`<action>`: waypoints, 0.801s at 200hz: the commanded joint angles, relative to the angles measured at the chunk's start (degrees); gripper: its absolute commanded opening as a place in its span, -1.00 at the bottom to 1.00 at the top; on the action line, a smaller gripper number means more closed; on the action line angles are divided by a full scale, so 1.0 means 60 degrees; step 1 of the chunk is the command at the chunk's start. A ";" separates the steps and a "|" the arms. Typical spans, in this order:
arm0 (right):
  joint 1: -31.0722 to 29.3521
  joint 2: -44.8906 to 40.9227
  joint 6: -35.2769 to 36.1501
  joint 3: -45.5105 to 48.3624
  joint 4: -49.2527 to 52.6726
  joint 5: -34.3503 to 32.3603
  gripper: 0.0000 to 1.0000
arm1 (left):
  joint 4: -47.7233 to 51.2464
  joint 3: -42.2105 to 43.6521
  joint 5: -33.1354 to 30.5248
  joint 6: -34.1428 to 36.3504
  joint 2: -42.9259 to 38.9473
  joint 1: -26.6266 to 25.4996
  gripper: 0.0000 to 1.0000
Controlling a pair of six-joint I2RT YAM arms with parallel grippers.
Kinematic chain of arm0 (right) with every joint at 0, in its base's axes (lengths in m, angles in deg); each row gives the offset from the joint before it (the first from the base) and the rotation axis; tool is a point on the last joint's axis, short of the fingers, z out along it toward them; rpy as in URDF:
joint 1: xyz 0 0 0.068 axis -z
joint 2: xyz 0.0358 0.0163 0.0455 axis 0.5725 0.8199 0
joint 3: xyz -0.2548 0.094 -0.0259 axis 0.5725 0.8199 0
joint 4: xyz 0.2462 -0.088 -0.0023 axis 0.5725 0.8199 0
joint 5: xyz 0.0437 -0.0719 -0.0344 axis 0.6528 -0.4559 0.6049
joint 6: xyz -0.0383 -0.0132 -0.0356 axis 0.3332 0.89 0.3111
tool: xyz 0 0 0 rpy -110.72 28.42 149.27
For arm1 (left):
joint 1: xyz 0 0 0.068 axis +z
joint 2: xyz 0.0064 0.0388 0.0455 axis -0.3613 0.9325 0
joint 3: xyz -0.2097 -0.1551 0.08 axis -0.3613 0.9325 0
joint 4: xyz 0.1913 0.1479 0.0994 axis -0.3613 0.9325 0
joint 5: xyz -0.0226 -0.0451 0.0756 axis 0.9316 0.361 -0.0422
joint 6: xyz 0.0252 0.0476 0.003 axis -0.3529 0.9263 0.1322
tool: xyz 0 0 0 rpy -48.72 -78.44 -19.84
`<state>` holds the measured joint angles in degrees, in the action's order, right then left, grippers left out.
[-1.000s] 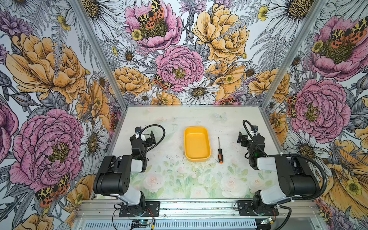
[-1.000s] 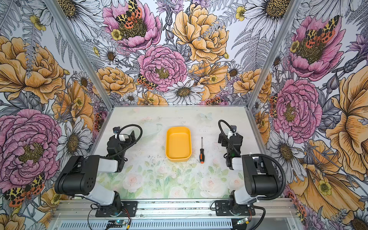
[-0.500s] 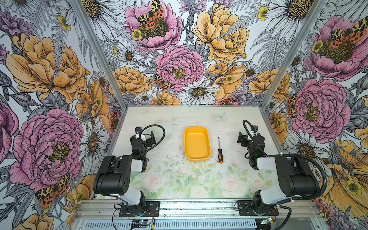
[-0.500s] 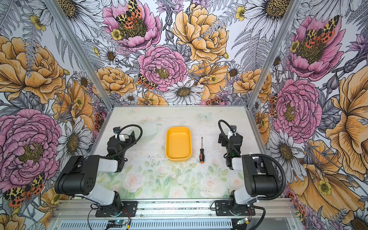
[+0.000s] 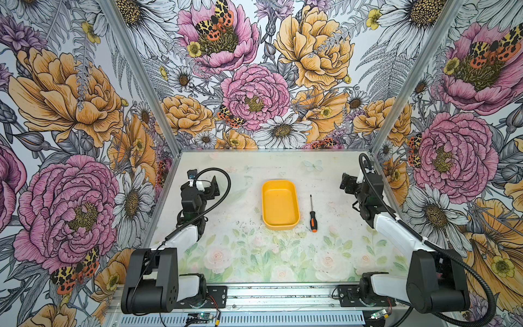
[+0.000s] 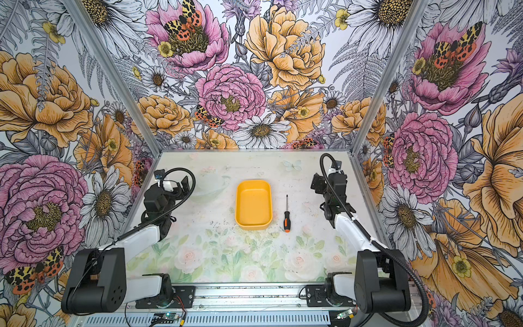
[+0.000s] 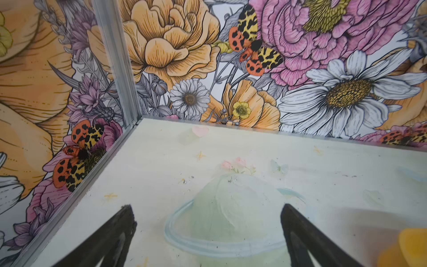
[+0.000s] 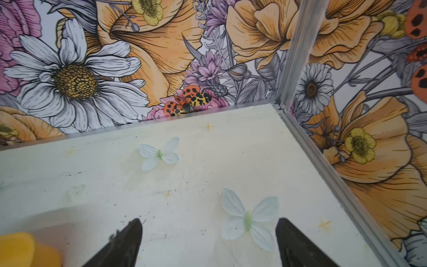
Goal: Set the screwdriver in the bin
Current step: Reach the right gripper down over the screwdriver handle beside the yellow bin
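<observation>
My right fingers (image 8: 124, 242) stand wide apart with nothing between them, only bare tabletop and a pale printed butterfly (image 8: 249, 219). The right gripper (image 8: 209, 222) points toward the table's far right corner, where the two flowered walls (image 8: 161, 57) meet at a metal post. A blurred yellow corner of the bin (image 8: 18, 249) shows at the edge of my right wrist view, off to the side of the fingers and not between them.

My left fingers (image 7: 111, 238) are spread just as wide and hold nothing. The left gripper (image 7: 207, 207) faces the table's far left corner, over a faint green printed shape. A blurred bit of the bin (image 7: 406, 249) shows at the edge of that view too.

In both top views my right gripper (image 5: 345, 185) sits close to the table's right edge and my left gripper (image 6: 184, 184) close to the left edge. Both are about level with the bin's far end and well apart from it.

The bin (image 5: 280, 225) lies around the middle of the table (image 5: 254, 254), its long sides running from the near edge toward the far edge, and it holds nothing. The screwdriver (image 5: 311, 212) lies flat on the table just beside the bin's long side that faces the right edge. It runs parallel to that side with a narrow strip of table between them. Its thin shaft points toward the far edge. Its black-and-orange handle points toward the near edge and ends a little past the bin's near wall. The screwdriver lies between the bin and my right gripper, clear of both.
</observation>
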<state>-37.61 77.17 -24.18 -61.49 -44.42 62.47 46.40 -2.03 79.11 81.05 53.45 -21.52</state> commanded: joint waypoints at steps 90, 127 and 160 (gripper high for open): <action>-0.3527 0.0105 -0.2745 0.1342 0.2889 0.0309 0.72 | 0.3762 -0.0663 -0.0013 -0.2277 -0.0208 -0.2269 0.98; -0.3979 0.0722 -0.2809 0.1348 0.2874 0.0002 0.58 | 0.3898 -0.0748 0.0079 -0.2522 0.0170 -0.2383 0.98; -0.4264 0.1267 -0.2756 0.1279 0.2868 -0.0078 0.43 | 0.4196 -0.0903 0.0065 -0.2540 0.0288 -0.2447 0.98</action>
<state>-61.98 82.98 -40.22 -53.80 -27.24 63.78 70.20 -5.55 80.29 67.01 55.11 -35.62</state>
